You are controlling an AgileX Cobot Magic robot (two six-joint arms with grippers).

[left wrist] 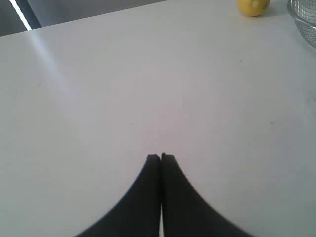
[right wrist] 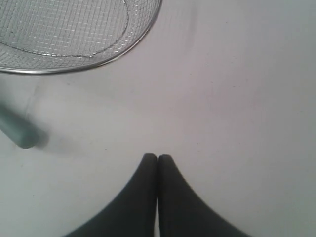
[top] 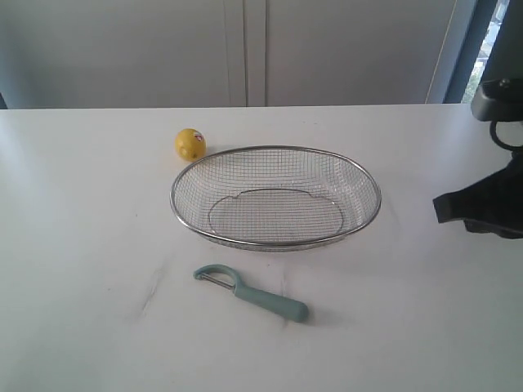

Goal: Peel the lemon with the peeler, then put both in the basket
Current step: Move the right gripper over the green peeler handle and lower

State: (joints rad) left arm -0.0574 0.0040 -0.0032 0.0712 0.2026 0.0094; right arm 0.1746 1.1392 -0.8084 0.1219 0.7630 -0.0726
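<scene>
A small yellow lemon (top: 189,144) with a red-and-white sticker rests on the white table, just behind the left end of the wire basket (top: 245,155). The lemon (left wrist: 253,6) also shows at the edge of the left wrist view, far from my left gripper (left wrist: 161,157), which is shut and empty over bare table. The pale teal peeler (top: 252,293) lies in front of the basket, head to the left. Only its handle end (right wrist: 17,132) shows in the right wrist view. My right gripper (right wrist: 157,157) is shut with nothing in it, apart from peeler and basket rim (right wrist: 123,52).
Part of the right arm (top: 489,204) stands dark at the right edge of the exterior view. Grey cabinet doors (top: 245,49) run behind the table's far edge. The basket rim (left wrist: 303,22) clips the corner of the left wrist view.
</scene>
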